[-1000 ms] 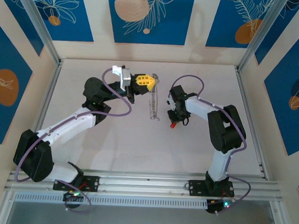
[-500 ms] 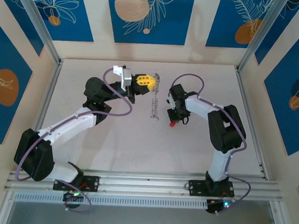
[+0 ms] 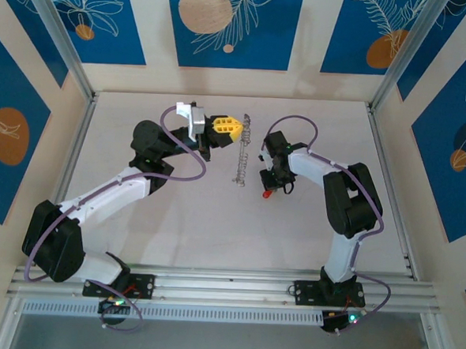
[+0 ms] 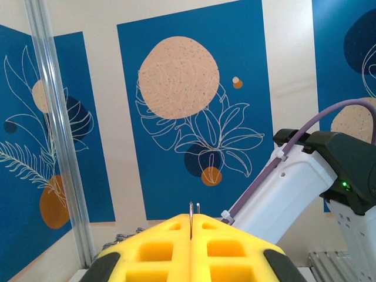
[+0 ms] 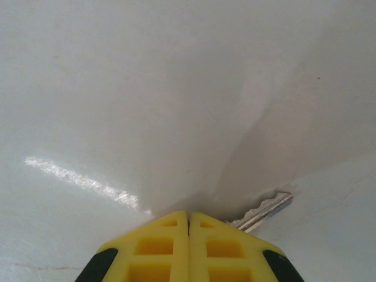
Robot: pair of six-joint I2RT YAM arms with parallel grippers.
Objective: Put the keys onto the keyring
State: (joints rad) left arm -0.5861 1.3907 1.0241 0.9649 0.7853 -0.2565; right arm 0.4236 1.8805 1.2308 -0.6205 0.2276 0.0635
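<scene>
Overhead, a booth with cream walls point(image 3: 305, 36) bearing blue panels of leaf drawings and orange discs encloses a pale, matte surface point(image 3: 175, 218). Two black and white robot arms rise from a metal rail at the near edge. The left arm point(image 3: 113, 191) reaches up and across toward the middle of the far half. The right arm point(image 3: 350, 197) folds back on itself and bends inward toward the centre.

The left fingers point(image 3: 226, 127) are yellow, held level above the surface and pointing right. They are pressed fully together on the top of the keyring point(image 3: 240, 155), a thin silvery chain loop that runs from the fingertips toward the near edge as a narrow doubled strand. Whether its lower end touches the surface cannot be told. From the left wrist camera, the left fingers point(image 4: 191, 232) meet along a closed seam. A thin metal link of the keyring point(image 4: 191, 212) pokes up out of it, and the right arm point(image 4: 294, 182) stands before the patterned wall.

The right fingers point(image 3: 272, 182) point down, just right of the chain's lower end. They are clamped on the key point(image 3: 266, 194), whose red head shows at their tip. From the right wrist camera, the right fingers point(image 5: 188, 226) are tight together just over the surface, and the key point(image 5: 265, 210) shows its silvery toothed blade sticking out to their right.
</scene>
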